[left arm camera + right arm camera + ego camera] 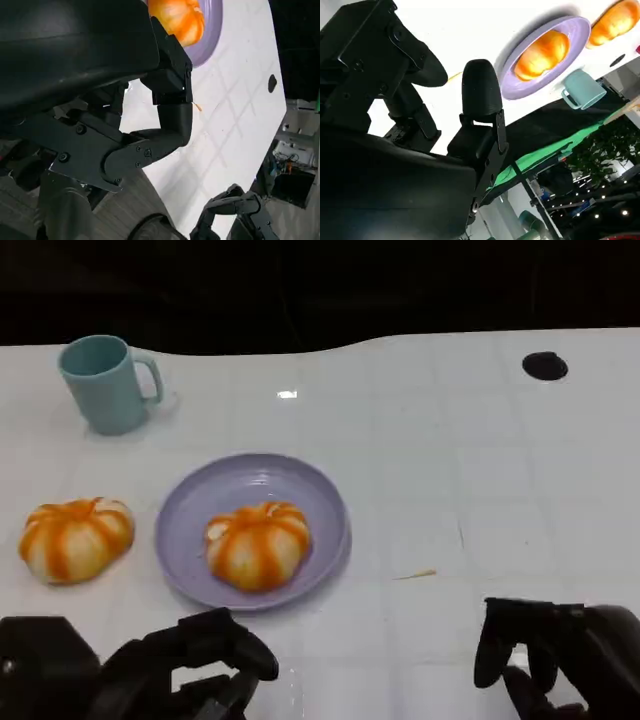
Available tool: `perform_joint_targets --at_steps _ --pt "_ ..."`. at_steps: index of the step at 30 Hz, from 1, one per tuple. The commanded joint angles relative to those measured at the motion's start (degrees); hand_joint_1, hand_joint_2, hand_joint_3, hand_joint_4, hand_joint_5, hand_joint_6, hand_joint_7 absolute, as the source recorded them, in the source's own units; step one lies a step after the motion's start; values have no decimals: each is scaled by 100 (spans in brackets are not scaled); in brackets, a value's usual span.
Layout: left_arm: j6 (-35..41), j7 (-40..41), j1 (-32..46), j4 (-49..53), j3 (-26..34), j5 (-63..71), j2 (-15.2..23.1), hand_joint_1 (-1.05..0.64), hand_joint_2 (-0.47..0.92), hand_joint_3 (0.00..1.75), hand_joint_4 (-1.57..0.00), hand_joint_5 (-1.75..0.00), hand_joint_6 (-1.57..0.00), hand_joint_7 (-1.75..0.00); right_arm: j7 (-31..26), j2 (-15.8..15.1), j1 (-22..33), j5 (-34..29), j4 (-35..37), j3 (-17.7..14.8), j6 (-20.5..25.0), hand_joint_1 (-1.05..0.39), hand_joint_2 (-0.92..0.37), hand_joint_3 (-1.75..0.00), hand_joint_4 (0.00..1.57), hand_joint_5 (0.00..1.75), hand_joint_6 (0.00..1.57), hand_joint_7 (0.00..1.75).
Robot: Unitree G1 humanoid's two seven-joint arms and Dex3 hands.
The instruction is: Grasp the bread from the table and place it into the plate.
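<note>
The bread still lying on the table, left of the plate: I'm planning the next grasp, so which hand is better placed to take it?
The left hand, probably. It sits at the near edge on the same side as the loose bread, whereas the right hand would have to reach across the purple plate, which already holds one bread. Both hands hold nothing.

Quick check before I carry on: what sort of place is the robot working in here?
Probably a lab or demo hall, not a kitchen: a white gridded table, green backdrop cloth, potted foliage and ceiling spotlights behind it.
</note>
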Motion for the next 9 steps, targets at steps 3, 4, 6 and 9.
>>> perform_joint_targets --at_steps 3,4,6,9 --pt "-89 -34 57 -14 7 51 79 -32 80 75 -67 -175 -63 -142 -35 2 31 19 -47 -19 49 8 -15 -151 96 175 85 150" --pt "-85 -30 64 -27 5 52 81 -31 80 75 -67 -175 -63 -142 -17 3 44 24 -70 -19 69 7 -15 -151 96 175 85 150" --pt "-81 -31 78 -51 1 51 85 -32 80 75 -67 -175 -62 -142 -15 -6 57 17 -90 -23 66 7 -15 -151 96 175 85 150" --pt "-45 -17 97 -99 4 38 87 -33 80 75 -66 -175 -61 -142 -48 -22 67 2 -82 -32 20 7 -15 -151 97 175 85 150"
